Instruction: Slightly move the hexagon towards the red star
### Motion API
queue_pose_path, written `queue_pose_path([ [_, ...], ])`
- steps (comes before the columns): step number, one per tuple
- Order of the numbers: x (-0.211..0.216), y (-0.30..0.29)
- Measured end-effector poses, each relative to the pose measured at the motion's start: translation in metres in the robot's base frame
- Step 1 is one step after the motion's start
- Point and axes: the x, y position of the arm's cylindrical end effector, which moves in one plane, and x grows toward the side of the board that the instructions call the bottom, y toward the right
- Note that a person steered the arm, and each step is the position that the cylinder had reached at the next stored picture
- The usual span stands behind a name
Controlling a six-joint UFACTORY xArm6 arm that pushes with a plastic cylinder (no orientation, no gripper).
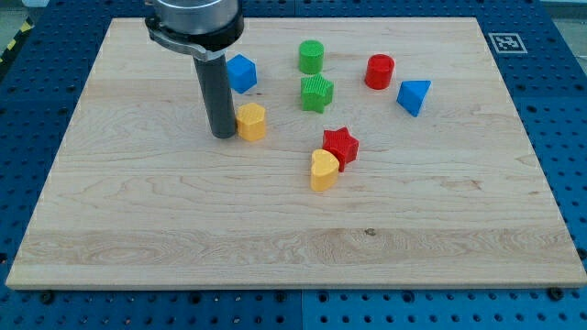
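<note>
A yellow hexagon block [251, 121] sits on the wooden board [138, 220], left of centre. My tip [223, 136] stands right against its left side, touching or nearly touching it. The red star [341, 145] lies to the right of the hexagon and a little lower in the view, about a hundred pixels away. A yellow heart-shaped block [323, 170] touches the star's lower left side.
A blue block [241, 73] lies above the hexagon. A green cylinder [312, 57] and a green star-like block [316, 93] stand at the top centre. A red cylinder [380, 71] and a blue triangular block [413, 96] lie at the upper right.
</note>
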Motion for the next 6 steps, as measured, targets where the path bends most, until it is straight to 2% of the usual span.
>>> queue_pose_path([
  [3,0.0,0.051],
  [5,-0.02,0.001],
  [6,-0.031,0.003],
])
